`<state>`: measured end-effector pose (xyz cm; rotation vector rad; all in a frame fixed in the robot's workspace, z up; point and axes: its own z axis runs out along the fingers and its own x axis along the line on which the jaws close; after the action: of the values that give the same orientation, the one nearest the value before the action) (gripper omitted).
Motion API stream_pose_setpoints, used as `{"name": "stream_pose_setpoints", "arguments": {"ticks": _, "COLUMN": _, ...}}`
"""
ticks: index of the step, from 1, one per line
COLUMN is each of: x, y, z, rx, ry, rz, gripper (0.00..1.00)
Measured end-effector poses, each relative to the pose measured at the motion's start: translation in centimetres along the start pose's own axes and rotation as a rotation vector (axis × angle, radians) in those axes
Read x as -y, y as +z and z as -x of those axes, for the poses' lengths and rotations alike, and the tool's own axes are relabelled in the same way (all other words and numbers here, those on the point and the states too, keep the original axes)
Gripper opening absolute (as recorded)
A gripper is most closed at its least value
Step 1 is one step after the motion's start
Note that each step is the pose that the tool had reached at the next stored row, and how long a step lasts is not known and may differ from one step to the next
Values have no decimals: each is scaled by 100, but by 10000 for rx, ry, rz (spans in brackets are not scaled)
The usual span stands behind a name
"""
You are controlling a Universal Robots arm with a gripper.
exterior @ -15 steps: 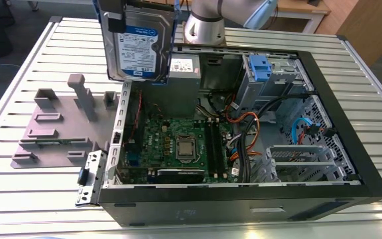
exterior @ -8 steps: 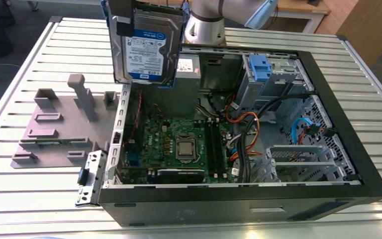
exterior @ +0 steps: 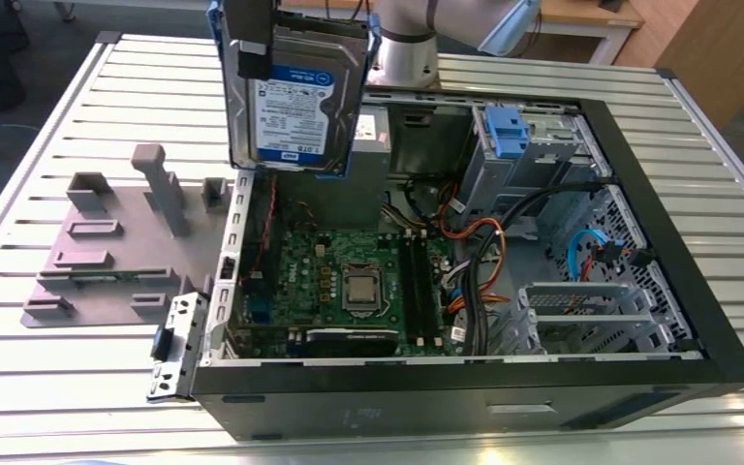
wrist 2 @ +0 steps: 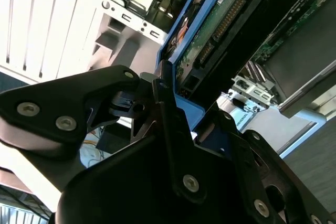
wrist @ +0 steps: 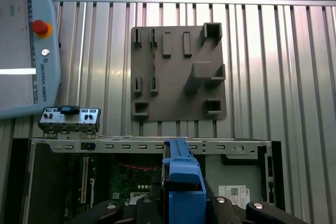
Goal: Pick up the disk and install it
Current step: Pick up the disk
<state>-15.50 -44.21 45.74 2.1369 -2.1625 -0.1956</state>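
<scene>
While it hangs above the open computer case [exterior: 476, 392], the disk [exterior: 292, 102] stands on end, long axis vertical, label facing the exterior view, fingers [wrist 2: 170, 124] clamped on its blue bracket [wrist: 184, 182] up top

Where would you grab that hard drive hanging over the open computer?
Take the disk by its upper end, coming from above, as the gripper holds it now. It hangs upright over the open computer case, and the blue bracket there is slim enough for the jaws to close on.
</scene>
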Motion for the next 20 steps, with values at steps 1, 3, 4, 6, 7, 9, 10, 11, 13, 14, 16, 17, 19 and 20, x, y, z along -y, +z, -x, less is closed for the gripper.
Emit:
{"name": "stream_pose_setpoints", "arguments": {"ticks": 1, "x": 8, "y": 0, "z": -8, "rx": 0, "ry": 0, "rz": 2, "gripper": 37}}
{"name": "stream_pose_setpoints", "arguments": {"ticks": 3, "x": 22, "y": 1, "z": -21, "rx": 1, "ry": 0, "rz": 5, "gripper": 37}}
{"name": "stream_pose_setpoints", "arguments": {"ticks": 4, "x": 29, "y": 1, "z": -27, "rx": 0, "ry": 0, "rz": 6, "gripper": 37}}
{"name": "stream_pose_setpoints", "arguments": {"ticks": 6, "x": 44, "y": 1, "z": -38, "rx": 1, "ry": -1, "rz": 9, "gripper": 37}}
{"name": "stream_pose_setpoints", "arguments": {"ticks": 7, "x": 50, "y": 0, "z": -42, "rx": 0, "ry": 0, "rz": 11, "gripper": 37}}
{"name": "stream_pose_setpoints", "arguments": {"ticks": 9, "x": 63, "y": 1, "z": -50, "rx": 0, "ry": 1, "rz": 13, "gripper": 37}}
{"name": "stream_pose_setpoints", "arguments": {"ticks": 10, "x": 69, "y": 1, "z": -54, "rx": 0, "ry": 1, "rz": 15, "gripper": 37}}
{"name": "stream_pose_setpoints", "arguments": {"ticks": 11, "x": 76, "y": 0, "z": -58, "rx": 0, "ry": 1, "rz": 17, "gripper": 37}}
{"name": "stream_pose_setpoints", "arguments": {"ticks": 13, "x": 90, "y": 0, "z": -65, "rx": 0, "ry": 1, "rz": 20, "gripper": 37}}
{"name": "stream_pose_setpoints", "arguments": {"ticks": 14, "x": 97, "y": 0, "z": -68, "rx": 0, "ry": 1, "rz": 22, "gripper": 37}}
{"name": "stream_pose_setpoints", "arguments": {"ticks": 16, "x": 112, "y": 0, "z": -74, "rx": 0, "ry": 1, "rz": 26, "gripper": 37}}
{"name": "stream_pose_setpoints", "arguments": {"ticks": 17, "x": 119, "y": -1, "z": -77, "rx": -1, "ry": 1, "rz": 29, "gripper": 37}}
{"name": "stream_pose_setpoints", "arguments": {"ticks": 19, "x": 134, "y": -1, "z": -84, "rx": 0, "ry": 1, "rz": 32, "gripper": 37}}
{"name": "stream_pose_setpoints", "arguments": {"ticks": 20, "x": 141, "y": -1, "z": -88, "rx": 0, "ry": 1, "rz": 34, "gripper": 37}}
